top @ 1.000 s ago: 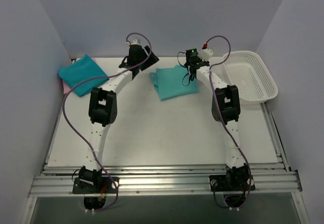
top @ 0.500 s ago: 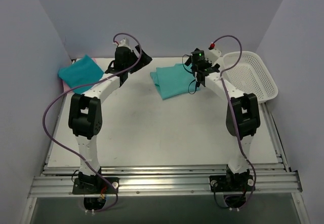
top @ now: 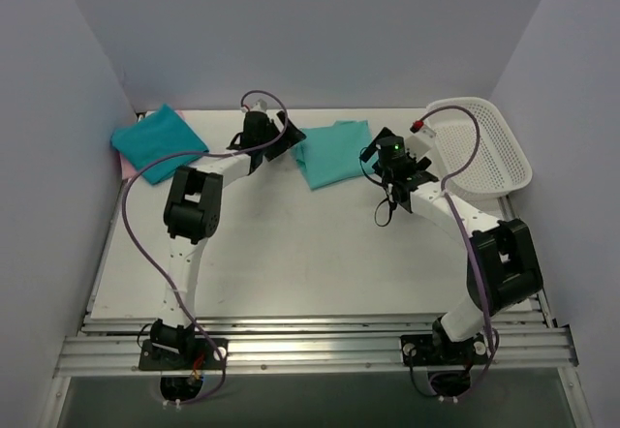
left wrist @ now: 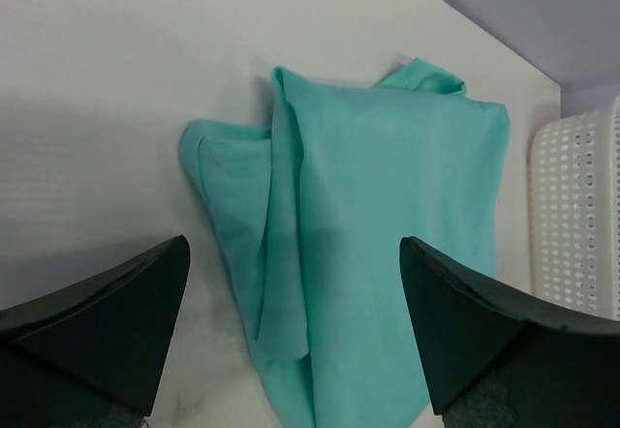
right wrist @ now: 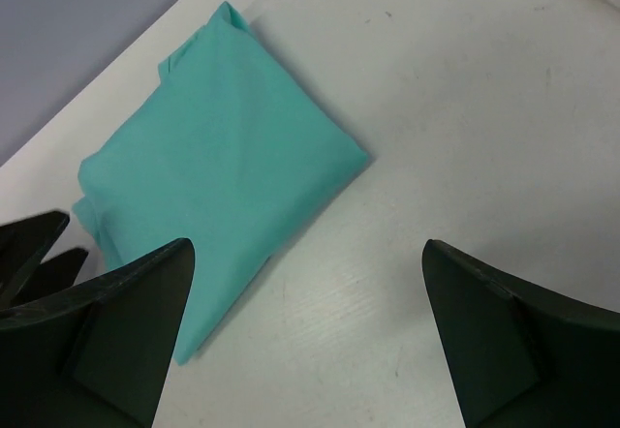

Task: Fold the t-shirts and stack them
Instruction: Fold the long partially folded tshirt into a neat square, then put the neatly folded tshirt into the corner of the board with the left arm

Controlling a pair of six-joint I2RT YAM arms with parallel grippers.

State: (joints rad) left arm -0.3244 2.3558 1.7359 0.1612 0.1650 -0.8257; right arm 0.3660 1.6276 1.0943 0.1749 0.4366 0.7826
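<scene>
A folded teal t-shirt (top: pixel 329 152) lies flat at the back middle of the table, also seen in the left wrist view (left wrist: pixel 378 205) and the right wrist view (right wrist: pixel 213 157). My left gripper (top: pixel 289 138) hovers open at its left edge, the cloth showing between the fingers (left wrist: pixel 107 321) with nothing gripped. My right gripper (top: pixel 381 160) stands open just off the shirt's right corner, over bare table (right wrist: pixel 305 321). A second teal t-shirt (top: pixel 155 142) lies folded at the back left, on top of a pink one (top: pixel 124 168) of which only an edge shows.
A white mesh basket (top: pixel 484 147) stands at the back right, its rim also in the left wrist view (left wrist: pixel 581 225). Purple-grey walls close the table on three sides. The left gripper's fingers (right wrist: pixel 29 254) show at the right wrist view's left edge.
Both grippers have opened wide and let go of the middle shirt. The right arm has drawn back toward the near right; the left gripper swung left, then returned to the shirt's left edge.
</scene>
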